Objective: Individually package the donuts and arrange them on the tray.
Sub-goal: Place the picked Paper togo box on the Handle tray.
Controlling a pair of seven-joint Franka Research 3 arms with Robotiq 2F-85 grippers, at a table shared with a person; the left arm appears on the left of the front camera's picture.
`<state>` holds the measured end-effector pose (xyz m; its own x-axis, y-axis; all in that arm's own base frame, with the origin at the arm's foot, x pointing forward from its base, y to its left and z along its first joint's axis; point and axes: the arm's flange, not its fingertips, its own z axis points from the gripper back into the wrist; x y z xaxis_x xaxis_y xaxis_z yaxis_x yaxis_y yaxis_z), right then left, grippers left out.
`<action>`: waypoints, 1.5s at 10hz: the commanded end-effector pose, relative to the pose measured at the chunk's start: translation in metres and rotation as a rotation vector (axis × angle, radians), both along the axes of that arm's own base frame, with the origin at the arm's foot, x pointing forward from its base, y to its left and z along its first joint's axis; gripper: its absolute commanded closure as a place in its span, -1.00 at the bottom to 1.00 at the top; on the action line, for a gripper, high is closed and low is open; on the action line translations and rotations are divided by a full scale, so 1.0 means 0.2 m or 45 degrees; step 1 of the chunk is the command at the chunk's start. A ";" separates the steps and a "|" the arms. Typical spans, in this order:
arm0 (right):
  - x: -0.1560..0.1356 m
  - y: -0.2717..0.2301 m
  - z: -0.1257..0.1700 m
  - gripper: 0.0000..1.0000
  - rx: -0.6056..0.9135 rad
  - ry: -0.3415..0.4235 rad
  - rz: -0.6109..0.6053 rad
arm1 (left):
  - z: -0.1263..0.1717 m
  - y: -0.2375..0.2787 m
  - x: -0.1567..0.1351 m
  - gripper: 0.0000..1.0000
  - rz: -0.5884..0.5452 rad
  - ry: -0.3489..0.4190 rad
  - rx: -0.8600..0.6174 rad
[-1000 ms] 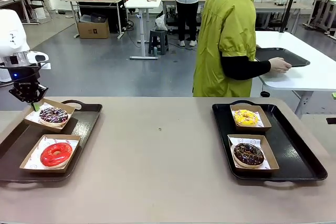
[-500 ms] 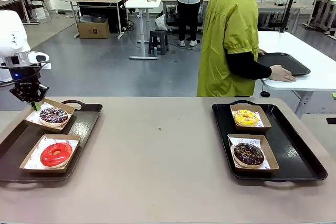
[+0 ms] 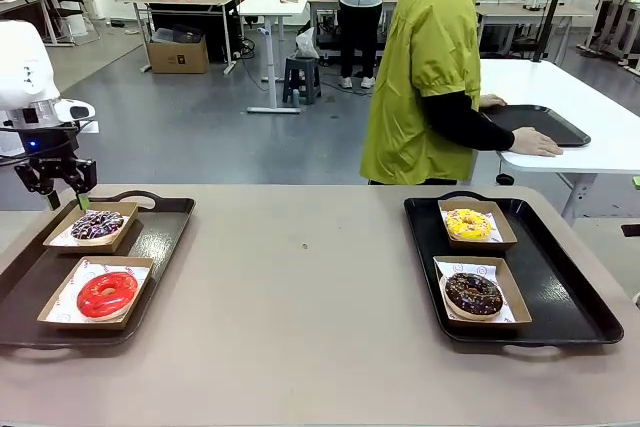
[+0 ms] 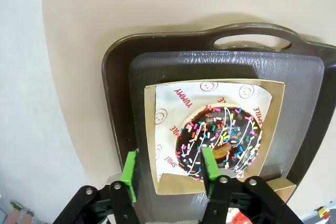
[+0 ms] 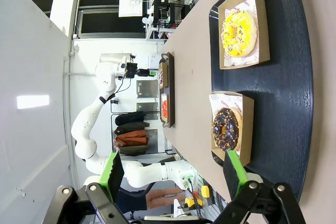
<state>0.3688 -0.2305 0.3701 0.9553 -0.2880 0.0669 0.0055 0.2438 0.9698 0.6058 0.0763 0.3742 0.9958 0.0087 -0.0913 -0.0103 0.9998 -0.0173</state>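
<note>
Cardboard boxes, four in all, each hold one flat-lying donut. On the left tray [image 3: 160,232] sit the purple-iced sprinkled donut [image 3: 97,224] and glossy red donut [image 3: 107,293]; my left gripper [image 3: 66,196] hangs released above the first. Right tray [image 3: 560,287]: yellow donut [image 3: 468,223], chocolate donut [image 3: 473,293]. My right gripper [image 5: 173,174] gapes, holding nothing.

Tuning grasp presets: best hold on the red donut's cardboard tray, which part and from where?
Pinch a side wall of the cardboard tray, coming from above, one finger inside and one outside. The walls are low, thin and flared, and the red donut sits centred with paper liner showing around it, so there is probably room without touching the glaze. The corners look roomiest.
</note>
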 end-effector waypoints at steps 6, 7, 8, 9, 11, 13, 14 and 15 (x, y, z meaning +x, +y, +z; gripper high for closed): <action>-0.02 0.02 0.01 -1.00 0.002 -0.012 -0.008 | 0.26 0.10 -0.24 -1.00 -0.050 -0.033 -0.278; -0.02 0.02 0.01 -1.00 0.002 -0.012 -0.008 | 0.36 0.19 -0.34 -1.00 -0.046 -0.052 -0.411; -0.02 0.02 0.01 -1.00 0.002 -0.012 -0.008 | 0.47 0.31 -0.46 -1.00 -0.021 -0.087 -0.530; -0.02 0.02 0.01 -1.00 0.002 -0.012 -0.008 | 0.57 0.45 -0.60 -1.00 0.000 -0.139 -0.674; -0.02 0.02 0.01 -1.00 0.002 -0.012 -0.008 | 0.67 0.78 -0.78 -1.00 0.137 -0.238 -0.990; -0.02 0.02 0.01 -1.00 0.002 -0.012 -0.008 | 0.65 1.07 -0.90 -1.00 0.199 -0.328 -1.262; -0.02 0.02 0.01 -1.00 0.002 -0.012 -0.008 | 0.58 1.14 -0.94 -1.00 0.225 -0.322 -1.348; -0.02 0.02 0.01 -1.00 0.002 -0.012 -0.008 | 0.51 1.19 -0.94 -1.00 0.242 -0.286 -1.410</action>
<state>0.3682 -0.2307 0.3705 0.9549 -0.2891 0.0678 0.0049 0.2436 0.9699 0.3978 0.3099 0.4830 0.9740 0.2216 0.0475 -0.0628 0.4654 -0.8829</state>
